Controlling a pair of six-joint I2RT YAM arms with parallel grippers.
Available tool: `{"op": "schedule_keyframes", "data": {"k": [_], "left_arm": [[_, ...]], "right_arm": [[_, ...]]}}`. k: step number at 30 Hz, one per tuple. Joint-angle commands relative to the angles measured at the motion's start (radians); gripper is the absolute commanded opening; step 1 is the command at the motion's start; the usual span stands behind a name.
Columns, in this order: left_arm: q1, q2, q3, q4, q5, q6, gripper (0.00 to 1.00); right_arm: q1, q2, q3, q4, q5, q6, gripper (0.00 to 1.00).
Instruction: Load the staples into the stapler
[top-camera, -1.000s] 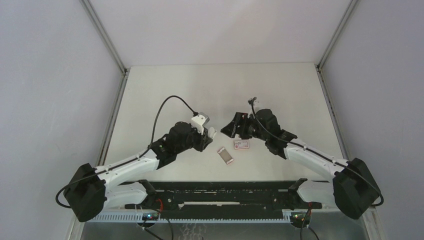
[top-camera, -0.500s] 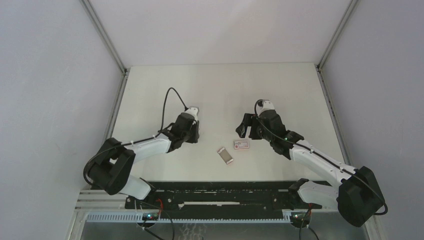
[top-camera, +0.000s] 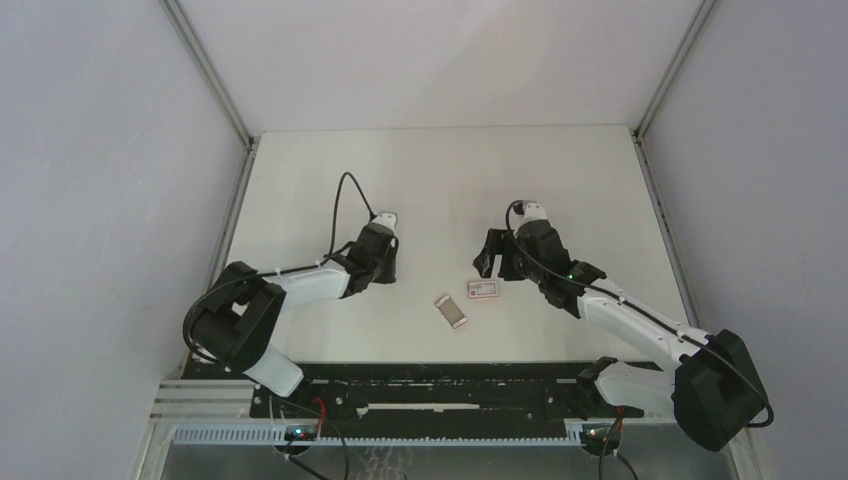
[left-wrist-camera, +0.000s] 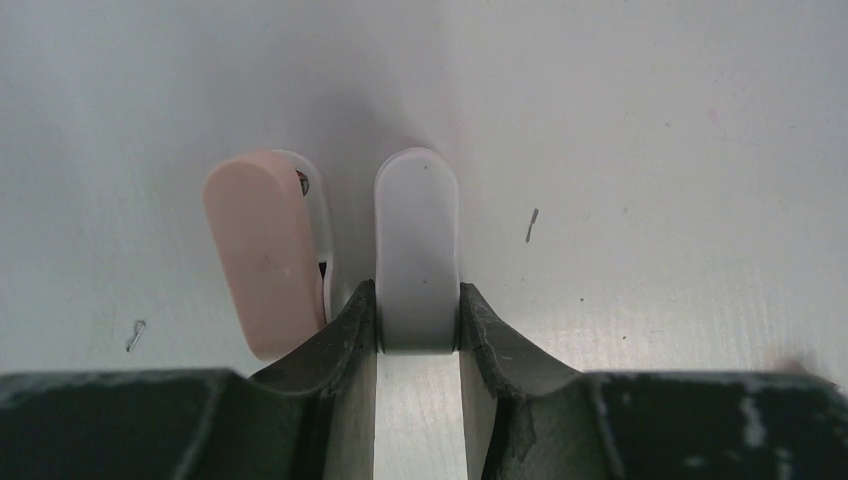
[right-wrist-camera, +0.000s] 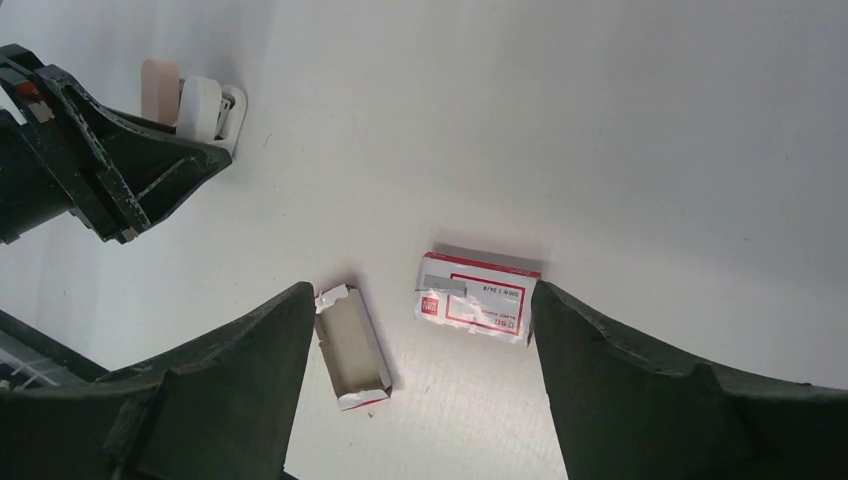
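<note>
Left end effector (left-wrist-camera: 417, 300) is clamped on the white stapler (left-wrist-camera: 417, 250), both fingers (left-wrist-camera: 350, 335) touching its sides, low on the tabletop (top-camera: 440, 180). The stapler's rounded end sticks out past the fingertips. The pink stapler (left-wrist-camera: 265, 255) lies just beside it, outside the grip, against the outer face of one finger.

Right end effector (right-wrist-camera: 420, 290) is spread wide with nothing in it, hovering over the carton (right-wrist-camera: 476, 293). The carton sits flat, label up, between the finger lines, touching neither.

Staples (right-wrist-camera: 452, 285): a thin grey strip lies on the carton's label face, and another grey edge shows along the carton's far side. Too small to tell whether that is also staples.

The slide-out tray (right-wrist-camera: 352, 348) lies apart from the carton, open side up, near the other finger. The two arms are well apart, with carton and tray between them, nearer the right one.
</note>
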Motion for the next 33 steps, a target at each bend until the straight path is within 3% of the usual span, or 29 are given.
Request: {"op": "schedule_keyframes", "data": {"k": [1,3,5,10,14,17,20,23,25,29,33], "left_arm": [[0.008,0.006,0.052,0.026,0.019,-0.012,0.22],[0.010,-0.012,0.045,0.041,0.037,-0.013,0.42],[0.010,-0.039,0.038,0.051,0.059,-0.014,0.54],[0.016,-0.106,0.048,0.051,0.126,0.031,0.68],[0.081,-0.201,0.052,0.071,0.225,0.047,0.74],[0.201,-0.310,0.036,0.100,0.266,0.028,0.75],[0.358,-0.437,-0.006,0.111,0.199,0.010,0.78],[0.571,-0.596,-0.143,0.219,0.069,-0.041,0.91],[0.662,-0.676,-0.235,0.269,-0.007,-0.054,0.94],[0.688,-0.748,-0.394,0.406,-0.182,0.077,0.97],[0.689,-0.670,-0.482,0.561,-0.170,0.106,0.98]], "right_arm": [[-0.006,-0.005,0.041,0.015,0.022,-0.017,0.79],[-0.007,-0.009,0.040,0.011,0.024,-0.022,0.79],[-0.010,-0.015,0.040,0.011,0.025,-0.031,0.79],[-0.040,-0.029,0.045,0.030,-0.023,-0.078,0.79],[-0.099,-0.034,0.088,0.017,-0.084,-0.147,0.79],[-0.187,-0.067,0.094,0.036,-0.106,-0.197,0.79],[-0.294,-0.124,0.057,0.102,-0.106,-0.249,0.79],[-0.426,-0.218,-0.045,0.216,-0.085,-0.271,0.79],[-0.522,-0.270,-0.134,0.309,-0.087,-0.268,0.79],[-0.649,-0.278,-0.295,0.481,-0.086,-0.304,0.80],[-0.673,-0.170,-0.414,0.737,-0.007,-0.325,0.79]]}}
